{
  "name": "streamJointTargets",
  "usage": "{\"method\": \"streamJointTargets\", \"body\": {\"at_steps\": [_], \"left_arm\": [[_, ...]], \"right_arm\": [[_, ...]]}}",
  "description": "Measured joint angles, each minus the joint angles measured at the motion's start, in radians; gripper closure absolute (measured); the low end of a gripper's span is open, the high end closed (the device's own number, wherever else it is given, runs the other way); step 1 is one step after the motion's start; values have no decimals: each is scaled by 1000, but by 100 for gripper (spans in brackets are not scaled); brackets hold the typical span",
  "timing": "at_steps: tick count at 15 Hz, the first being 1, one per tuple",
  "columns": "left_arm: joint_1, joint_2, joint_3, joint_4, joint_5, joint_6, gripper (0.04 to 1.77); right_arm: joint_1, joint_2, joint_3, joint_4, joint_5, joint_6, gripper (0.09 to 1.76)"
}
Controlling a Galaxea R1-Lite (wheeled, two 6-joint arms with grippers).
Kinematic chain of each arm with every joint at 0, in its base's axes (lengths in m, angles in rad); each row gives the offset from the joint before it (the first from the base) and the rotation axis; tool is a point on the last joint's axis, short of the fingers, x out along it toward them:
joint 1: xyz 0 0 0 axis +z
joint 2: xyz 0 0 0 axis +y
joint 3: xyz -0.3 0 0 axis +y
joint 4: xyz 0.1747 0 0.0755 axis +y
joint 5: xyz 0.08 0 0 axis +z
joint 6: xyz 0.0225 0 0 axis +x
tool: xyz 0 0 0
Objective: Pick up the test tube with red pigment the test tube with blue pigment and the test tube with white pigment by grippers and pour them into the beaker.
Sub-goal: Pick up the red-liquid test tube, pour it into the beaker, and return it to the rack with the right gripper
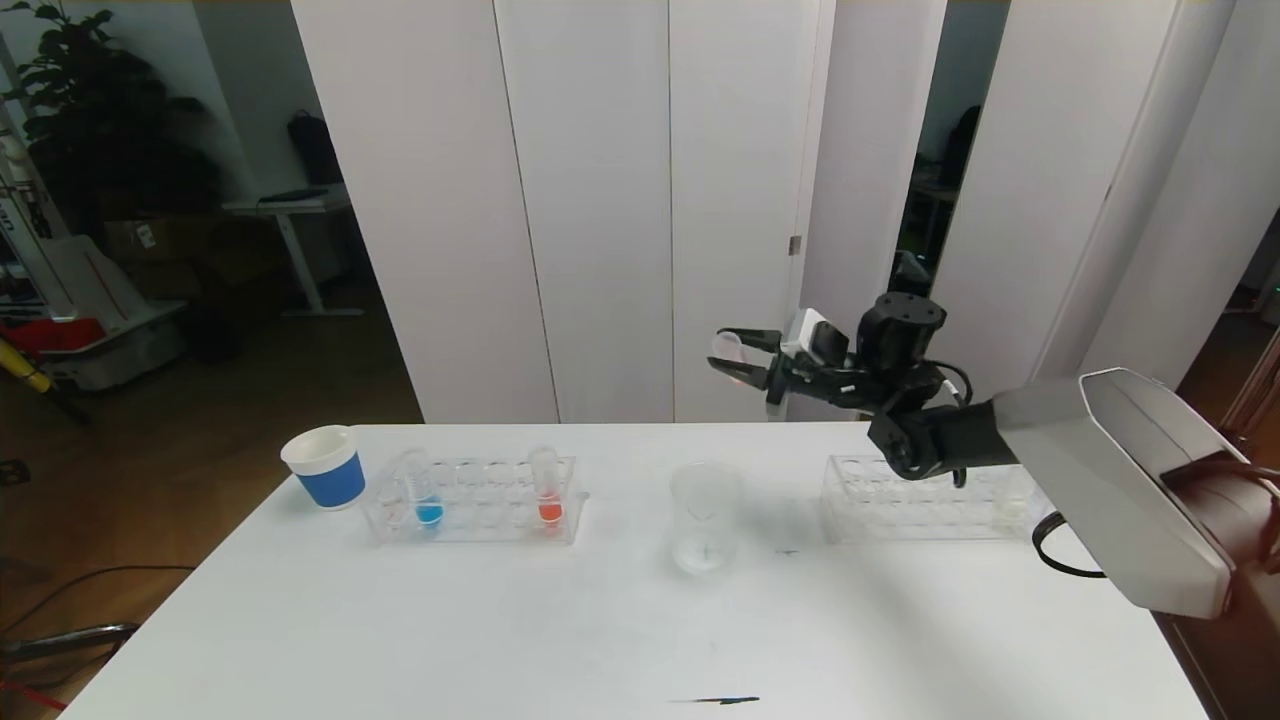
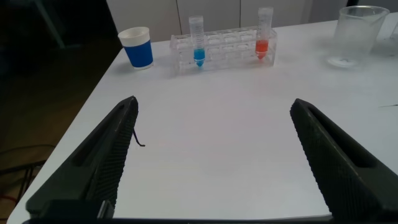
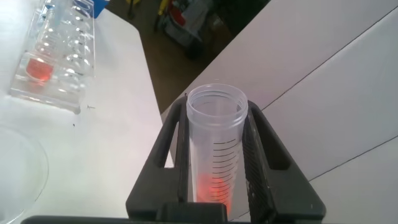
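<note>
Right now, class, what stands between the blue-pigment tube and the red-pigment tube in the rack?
Only empty rack slots between the blue tube and red tube, seen in the head view.

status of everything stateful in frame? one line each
right gripper: shut on a tube with red liquid, raised above the table
left gripper: open, empty, low over the table
blue tube: upright in left rack
red tube: upright in left rack
beaker: upright
right rack: no tubes seen
paper cup: upright
</note>
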Motion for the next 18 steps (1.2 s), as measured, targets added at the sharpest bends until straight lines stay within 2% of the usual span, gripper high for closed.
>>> {"method": "streamJointTargets", "body": {"at_steps": [4,18], "left_arm": [[0,0,0,0,0,0,6],[0,0,0,0,0,0,6]], "right_arm": [[3,-25,145,-87,36,-56,127],[48,-67,288,-91,67,-265,127]]}}
